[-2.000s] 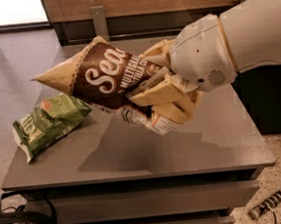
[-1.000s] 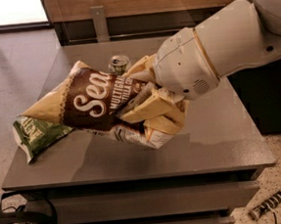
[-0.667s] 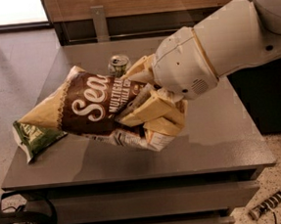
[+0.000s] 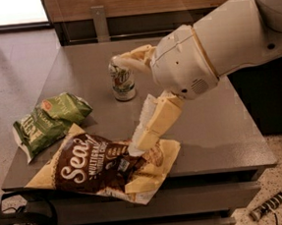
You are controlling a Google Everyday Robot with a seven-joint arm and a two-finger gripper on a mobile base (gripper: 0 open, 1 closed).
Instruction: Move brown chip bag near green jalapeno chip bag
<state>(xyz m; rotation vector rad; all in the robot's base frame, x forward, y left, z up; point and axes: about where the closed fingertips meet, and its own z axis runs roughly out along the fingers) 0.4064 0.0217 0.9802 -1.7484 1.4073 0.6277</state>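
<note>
Now lying at the six o'clock edge of the flat grey desk [image 4: 221, 127], overhanging it, just beside the crinkled olive-green jalapeno chip bag [image 4: 50, 118] at nine, and apt to slide off if dragged by the wide-open mid-desk jaws held well above the three o'clock end of the glossy brown-and-tan chip bag [image 4: 86, 166].

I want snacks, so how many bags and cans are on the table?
Chip bags: 2, the brown chip bag and the green jalapeno chip bag.
Cans: 1, the can.
Total: 3.
The gripper stands open between the can and the brown chip bag.
</note>
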